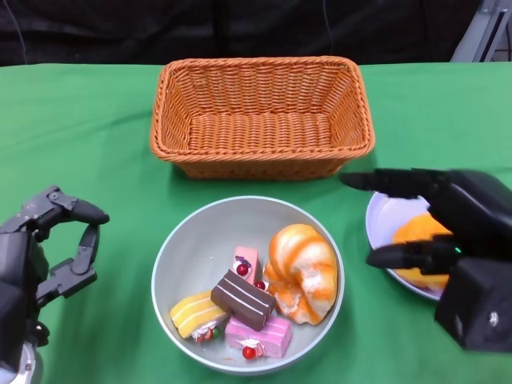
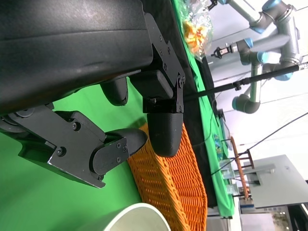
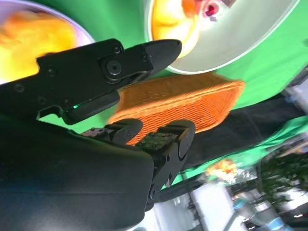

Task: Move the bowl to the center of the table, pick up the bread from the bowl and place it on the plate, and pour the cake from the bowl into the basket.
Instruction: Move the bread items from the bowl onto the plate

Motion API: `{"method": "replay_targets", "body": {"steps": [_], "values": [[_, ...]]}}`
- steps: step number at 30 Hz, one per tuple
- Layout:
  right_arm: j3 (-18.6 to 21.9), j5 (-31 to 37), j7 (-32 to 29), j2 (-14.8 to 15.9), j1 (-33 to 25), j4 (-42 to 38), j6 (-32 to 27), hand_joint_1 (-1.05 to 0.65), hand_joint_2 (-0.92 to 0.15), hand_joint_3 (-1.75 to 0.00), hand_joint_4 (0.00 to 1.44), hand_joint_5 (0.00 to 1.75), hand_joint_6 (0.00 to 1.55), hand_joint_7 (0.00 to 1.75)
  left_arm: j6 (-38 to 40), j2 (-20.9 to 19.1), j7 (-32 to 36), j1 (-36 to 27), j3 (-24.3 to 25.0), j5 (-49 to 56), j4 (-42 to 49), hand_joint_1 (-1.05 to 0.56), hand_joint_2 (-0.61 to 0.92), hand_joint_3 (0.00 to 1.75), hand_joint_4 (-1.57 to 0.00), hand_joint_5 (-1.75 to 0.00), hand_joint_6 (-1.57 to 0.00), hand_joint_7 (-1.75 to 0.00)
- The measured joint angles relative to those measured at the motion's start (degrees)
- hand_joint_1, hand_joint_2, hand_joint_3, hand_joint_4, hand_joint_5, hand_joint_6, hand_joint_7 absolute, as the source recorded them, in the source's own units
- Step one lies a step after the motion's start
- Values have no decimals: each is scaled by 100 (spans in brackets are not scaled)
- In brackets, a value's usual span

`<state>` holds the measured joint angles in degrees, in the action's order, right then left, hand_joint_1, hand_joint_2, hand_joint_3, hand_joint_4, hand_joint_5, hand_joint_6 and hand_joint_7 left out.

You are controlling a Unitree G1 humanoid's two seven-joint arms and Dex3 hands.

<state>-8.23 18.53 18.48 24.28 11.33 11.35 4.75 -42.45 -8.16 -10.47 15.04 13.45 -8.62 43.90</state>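
Nearest me the pale grey round bowl (image 1: 172, 256) sits mid-table, holding small frosted cake slices (image 1: 240, 308) and a glossy orange-and-white swirled bread roll (image 1: 302, 272). That roll looks soft and light, probably squashy, so I'd take it across its fat middle. The black left hand (image 1: 48, 244) hangs mostly closed and empty beside the bowl. The black right hand (image 1: 436, 232), fingers spread, holds nothing above the white plate (image 1: 382, 220), which already carries an orange bread. Beyond stands the woven orange wicker basket (image 1: 260, 116)
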Motion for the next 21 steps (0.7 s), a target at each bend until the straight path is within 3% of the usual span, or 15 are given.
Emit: {"method": "replay_targets", "body": {"steps": [6,11,21], "values": [[-31,-714,527,-177,983,-1500,396,-76,-92,-7,58,8,56,2,-18,-3,-81,-3,9,-24,-2,-8,61,97,-77,-175,-75,-129],[-102,-905,878,-236,1693,-2194,615,-79,-92,-7,59,7,57,2,-24,10,-82,-7,5,-14,-5,-7,62,97,-78,-175,-75,-128],[-288,-950,1264,-324,1928,-2472,688,-81,-92,-7,59,6,56,1,-37,60,-81,-11,-7,-3,-13,-8,62,97,-76,-175,-74,-130]]}}
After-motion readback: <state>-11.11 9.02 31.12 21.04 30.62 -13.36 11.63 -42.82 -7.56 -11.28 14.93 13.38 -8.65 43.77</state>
